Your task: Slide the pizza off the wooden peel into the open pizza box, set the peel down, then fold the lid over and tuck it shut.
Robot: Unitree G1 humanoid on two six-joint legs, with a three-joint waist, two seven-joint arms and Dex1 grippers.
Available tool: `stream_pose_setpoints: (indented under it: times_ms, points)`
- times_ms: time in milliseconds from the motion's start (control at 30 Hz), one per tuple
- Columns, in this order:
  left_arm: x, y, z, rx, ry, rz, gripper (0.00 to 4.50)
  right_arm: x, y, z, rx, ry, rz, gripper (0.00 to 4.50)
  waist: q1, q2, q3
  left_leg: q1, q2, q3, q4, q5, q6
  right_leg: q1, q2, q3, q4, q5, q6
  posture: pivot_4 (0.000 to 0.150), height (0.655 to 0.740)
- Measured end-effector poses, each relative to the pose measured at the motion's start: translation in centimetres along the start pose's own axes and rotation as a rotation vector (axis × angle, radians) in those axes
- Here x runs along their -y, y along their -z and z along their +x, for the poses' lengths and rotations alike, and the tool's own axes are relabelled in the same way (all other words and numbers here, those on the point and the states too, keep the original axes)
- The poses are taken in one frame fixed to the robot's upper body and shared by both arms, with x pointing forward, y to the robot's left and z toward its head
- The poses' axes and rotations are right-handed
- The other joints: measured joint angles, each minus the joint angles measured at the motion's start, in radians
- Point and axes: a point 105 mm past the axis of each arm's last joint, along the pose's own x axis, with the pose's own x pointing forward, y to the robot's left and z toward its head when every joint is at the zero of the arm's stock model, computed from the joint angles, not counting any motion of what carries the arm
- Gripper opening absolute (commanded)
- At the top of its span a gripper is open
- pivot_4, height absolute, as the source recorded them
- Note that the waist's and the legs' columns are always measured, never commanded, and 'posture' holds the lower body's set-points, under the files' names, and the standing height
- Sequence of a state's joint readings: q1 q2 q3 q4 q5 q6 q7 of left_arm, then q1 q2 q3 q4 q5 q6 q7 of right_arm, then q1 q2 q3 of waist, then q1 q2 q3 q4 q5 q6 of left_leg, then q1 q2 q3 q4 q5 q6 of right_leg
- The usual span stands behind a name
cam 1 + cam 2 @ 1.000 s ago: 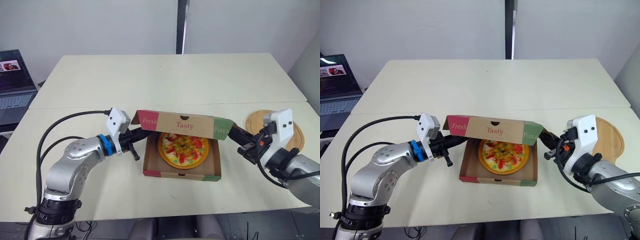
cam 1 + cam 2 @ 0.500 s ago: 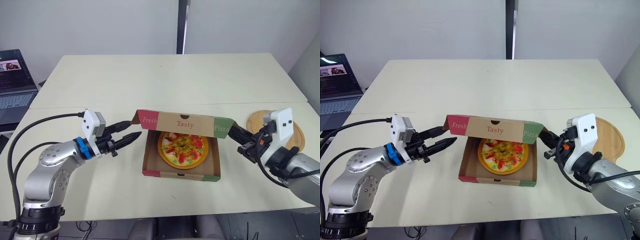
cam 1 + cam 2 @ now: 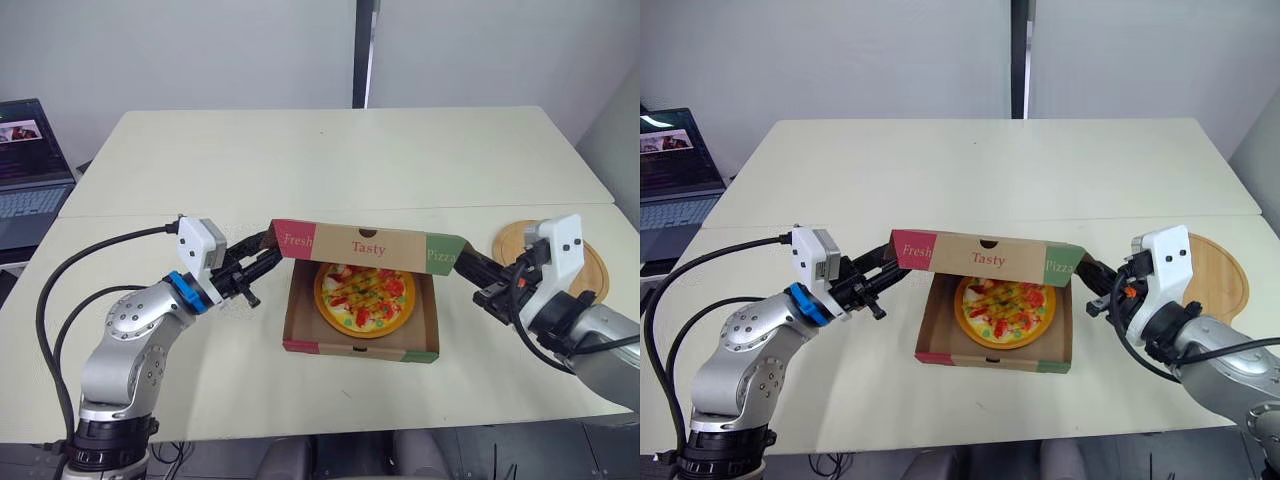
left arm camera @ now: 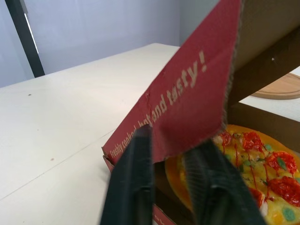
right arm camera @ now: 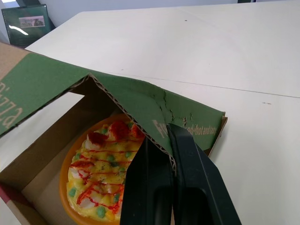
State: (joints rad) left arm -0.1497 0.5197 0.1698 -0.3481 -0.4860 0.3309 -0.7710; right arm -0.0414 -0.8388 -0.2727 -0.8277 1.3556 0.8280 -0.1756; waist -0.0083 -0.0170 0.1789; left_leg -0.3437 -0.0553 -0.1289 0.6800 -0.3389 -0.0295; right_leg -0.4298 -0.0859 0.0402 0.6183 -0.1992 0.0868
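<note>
Pizza (image 3: pixel 1006 310) in half-closed box (image 3: pixel 990 360)

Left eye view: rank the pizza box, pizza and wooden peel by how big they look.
1. The pizza box, lid included, clearly largest.
2-3. The pizza and wooden peel look alike; the peel is partly hidden, so unranked.

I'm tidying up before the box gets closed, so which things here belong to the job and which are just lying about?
Job: pizza, box, lid, wooden peel, left claw, right claw pinching the lid.
Lying about: laptop, left of the table.
</note>
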Motion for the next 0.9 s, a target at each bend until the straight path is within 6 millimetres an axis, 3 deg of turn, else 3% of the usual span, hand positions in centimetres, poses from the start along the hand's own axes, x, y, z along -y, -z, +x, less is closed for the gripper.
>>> stream_pose_setpoints:
  times_ms: [333,900]
  points:
    - [-0.1,-0.1,0.0,0.007,-0.009,0.007,0.09,-0.8,-1.3,0.6,0.014,-0.031,0.019,0.0,0.001,0.0,0.0,0.0,0.0,0.0,0.0,0.0,0.0,0.0,0.0,0.0,-0.001,0.0,0.0,0.15,0.74]
    - [1.8,1.7,-0.7,-0.063,0.005,-0.078,0.09,-1.5,2.1,0.5,-0.018,0.024,0.028,0.0,-0.001,0.0,0.0,0.001,0.001,0.0,0.0,0.0,0.0,0.001,0.0,0.0,-0.001,0.0,0.0,0.15,0.74]
